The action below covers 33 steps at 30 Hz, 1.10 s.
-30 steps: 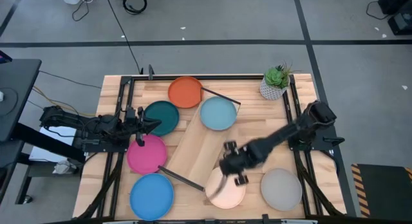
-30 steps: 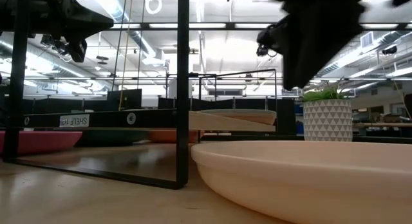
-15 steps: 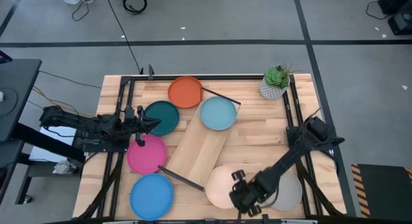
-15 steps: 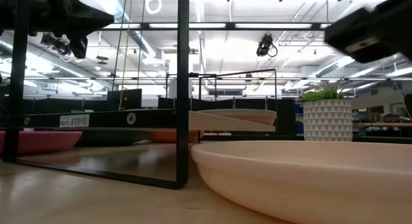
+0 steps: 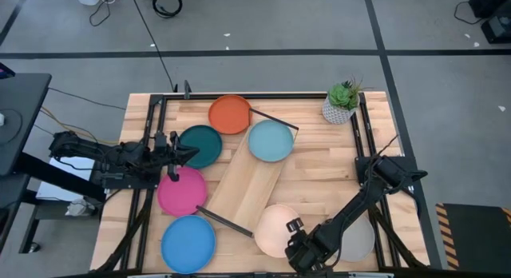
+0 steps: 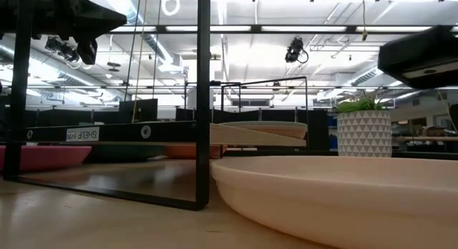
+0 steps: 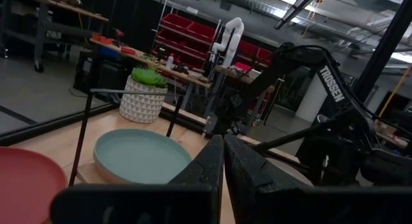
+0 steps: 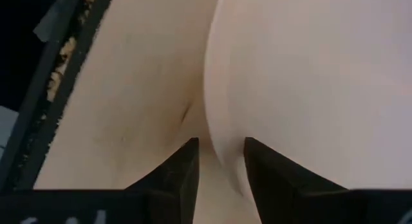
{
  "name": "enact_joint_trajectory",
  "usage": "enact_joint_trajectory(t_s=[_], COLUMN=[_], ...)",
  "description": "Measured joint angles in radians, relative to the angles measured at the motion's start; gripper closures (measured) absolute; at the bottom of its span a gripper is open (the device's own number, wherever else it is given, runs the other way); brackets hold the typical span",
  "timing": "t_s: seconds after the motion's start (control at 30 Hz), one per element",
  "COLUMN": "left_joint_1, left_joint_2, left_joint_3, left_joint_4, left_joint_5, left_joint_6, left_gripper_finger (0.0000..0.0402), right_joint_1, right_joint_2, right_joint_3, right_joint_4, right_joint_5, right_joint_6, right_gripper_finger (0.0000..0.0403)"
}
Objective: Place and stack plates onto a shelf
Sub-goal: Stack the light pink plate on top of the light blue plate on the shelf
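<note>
The right gripper (image 5: 297, 248), jaws spread astride the cream plate (image 5: 276, 229) rim (not yet pinched), needed closing before lifting shelfward.

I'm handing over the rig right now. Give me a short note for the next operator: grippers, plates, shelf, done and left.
Right gripper: open, at the near table edge, fingers either side of the cream plate's rim, not yet closed.
Left gripper: shut, empty, waiting at the left side above the pink plate.
Shelf: light blue plate on its far end, nothing else on it.
On the table: orange, dark teal, bright blue, grey.
Left: shelve and stack the remaining plates.
</note>
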<state>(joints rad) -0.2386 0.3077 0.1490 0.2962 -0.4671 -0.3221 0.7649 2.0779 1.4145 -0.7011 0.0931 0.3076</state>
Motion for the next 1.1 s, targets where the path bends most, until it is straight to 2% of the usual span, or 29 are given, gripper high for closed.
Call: enact_joint_trajectory(t_s=[0.17, 0.3, 0.37, 0.5, 0.67, 0.9, 1.1], left_joint_1=[0.000, 0.000, 0.000, 0.000, 0.000, 0.000, -0.001], left_joint_2=[0.000, 0.000, 0.000, 0.000, 0.000, 0.000, 0.000], left_joint_3=[0.000, 0.000, 0.000, 0.000, 0.000, 0.000, 0.000], left_joint_4=[0.000, 0.000, 0.000, -0.002, -0.002, -0.006, -0.019], left_joint_5=[0.000, 0.000, 0.000, 0.000, 0.000, 0.000, 0.001], left_joint_6=[0.001, -0.006, -0.007, -0.006, -0.007, -0.008, -0.105], left_gripper_finger=[0.0381, 0.0381, 0.0381, 0.0381, 0.0381, 0.0381, 0.0381], right_joint_1=[-0.006, -0.017, -0.023, -0.043, -0.092, -0.150, -0.280], right_joint_2=[-0.018, -0.027, -0.032, -0.041, -0.055, -0.058, -0.064], right_joint_3=[0.000, 0.000, 0.016, 0.092, 0.227, 0.397, 0.409], right_joint_4=[-0.033, -0.052, -0.088, -0.340, -0.636, -0.820, -0.756], right_joint_5=[0.016, -0.034, -0.057, -0.076, -0.091, 0.098, 0.210], right_joint_6=[-0.003, 0.017, 0.027, 0.089, 0.147, 0.088, -0.085], right_gripper_finger=[0.0328, 0.0385, 0.0389, 0.0377, 0.0391, 0.0387, 0.0389])
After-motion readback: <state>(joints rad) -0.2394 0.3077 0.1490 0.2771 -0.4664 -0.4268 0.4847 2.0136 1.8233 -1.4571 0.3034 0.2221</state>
